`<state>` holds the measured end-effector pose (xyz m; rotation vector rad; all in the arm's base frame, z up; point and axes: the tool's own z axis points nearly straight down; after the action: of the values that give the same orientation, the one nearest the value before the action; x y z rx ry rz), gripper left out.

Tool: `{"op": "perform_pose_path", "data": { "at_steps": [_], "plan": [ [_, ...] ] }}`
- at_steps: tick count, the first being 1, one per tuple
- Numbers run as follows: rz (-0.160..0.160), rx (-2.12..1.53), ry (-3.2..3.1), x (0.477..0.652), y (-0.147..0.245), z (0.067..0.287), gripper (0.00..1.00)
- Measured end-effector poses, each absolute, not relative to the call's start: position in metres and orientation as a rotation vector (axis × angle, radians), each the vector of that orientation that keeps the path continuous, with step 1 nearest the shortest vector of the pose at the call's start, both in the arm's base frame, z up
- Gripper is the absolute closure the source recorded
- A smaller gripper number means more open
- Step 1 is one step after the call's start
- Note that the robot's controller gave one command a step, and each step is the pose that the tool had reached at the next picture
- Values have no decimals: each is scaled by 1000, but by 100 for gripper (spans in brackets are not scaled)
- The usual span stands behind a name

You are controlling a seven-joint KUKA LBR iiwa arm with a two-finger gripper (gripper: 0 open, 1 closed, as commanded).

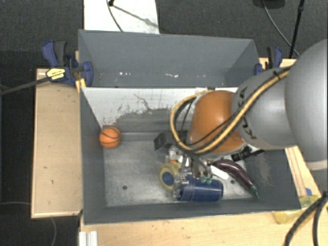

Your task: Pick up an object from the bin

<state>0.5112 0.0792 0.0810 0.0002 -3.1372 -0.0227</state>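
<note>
Dark-blue cylinder [201,191] at the front of the bin [95,209] lies beneath the fingers [184,177]; spread or pinching, unclear.

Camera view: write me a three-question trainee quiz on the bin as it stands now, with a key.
1. Multiple choice: what lies alone near the left wall of the bin? A, a green cup; B, an orange ball; C, a yellow block.
2. True or false: the gripper hangs over the orange ball.
3. Fill in: right beside the gripper, by the bin's near wall, lies a cylinder coloured dark ____.

Key
1. B.
2. False: the gripper is down among the things right of centre, well apart from the ball.
3. Blue.
</note>
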Motion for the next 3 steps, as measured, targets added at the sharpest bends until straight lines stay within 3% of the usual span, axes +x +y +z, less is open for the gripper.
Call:
{"op": "perform_pose_path", "data": {
  "at_steps": [1,2,3],
  "plan": [
    [-29,-41,-3128,523,69,81,100],
    [-6,-38,-3145,526,59,93,100],
    [0,-15,-3137,521,68,148,100]
  ]
}}
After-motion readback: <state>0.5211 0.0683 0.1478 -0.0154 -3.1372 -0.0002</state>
